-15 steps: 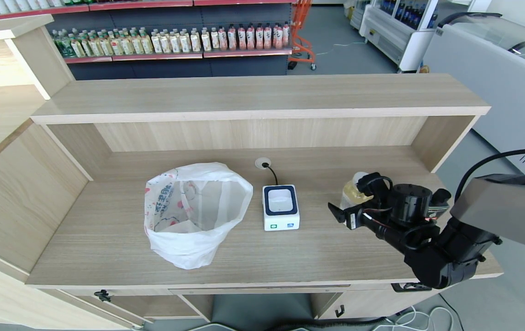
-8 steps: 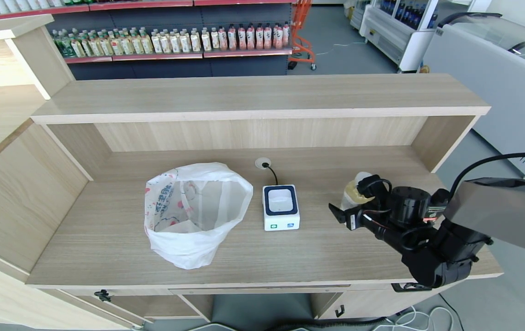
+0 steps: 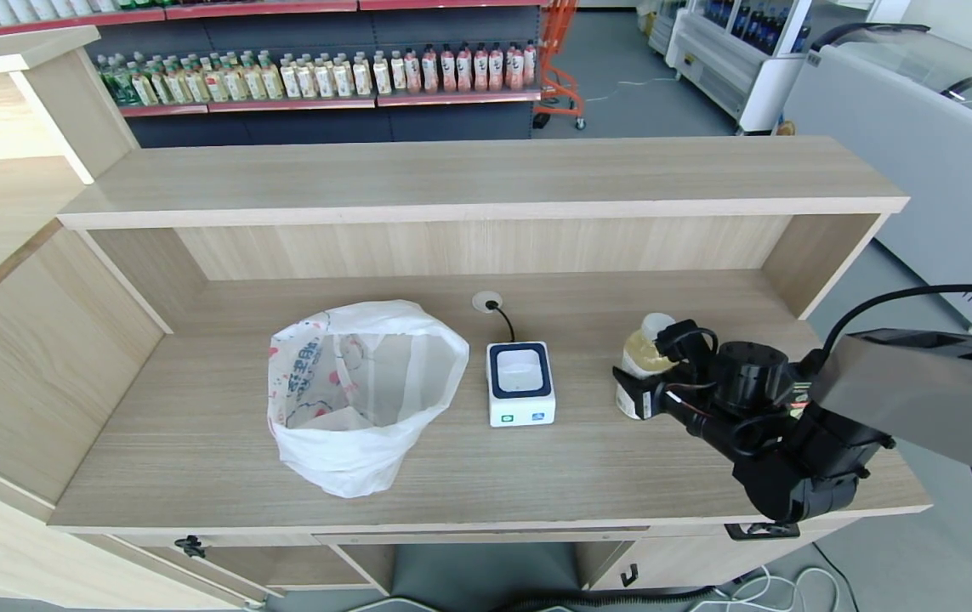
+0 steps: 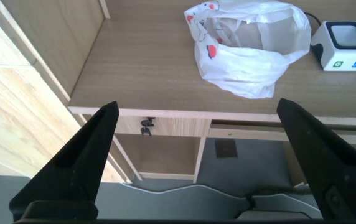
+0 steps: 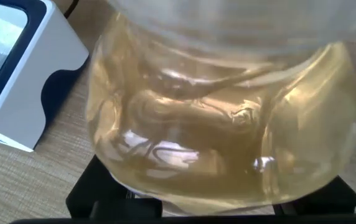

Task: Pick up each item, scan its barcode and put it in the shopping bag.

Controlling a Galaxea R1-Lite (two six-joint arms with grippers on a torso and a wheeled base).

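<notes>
The bottle [image 3: 639,359] holds pale yellow liquid under a white cap, the shopping bag [image 3: 349,459] is translucent white with red and blue print, the scanner [image 3: 520,384] is white with a dark blue frame, and the tabletop [image 3: 196,450] shows light wood grain.
</notes>
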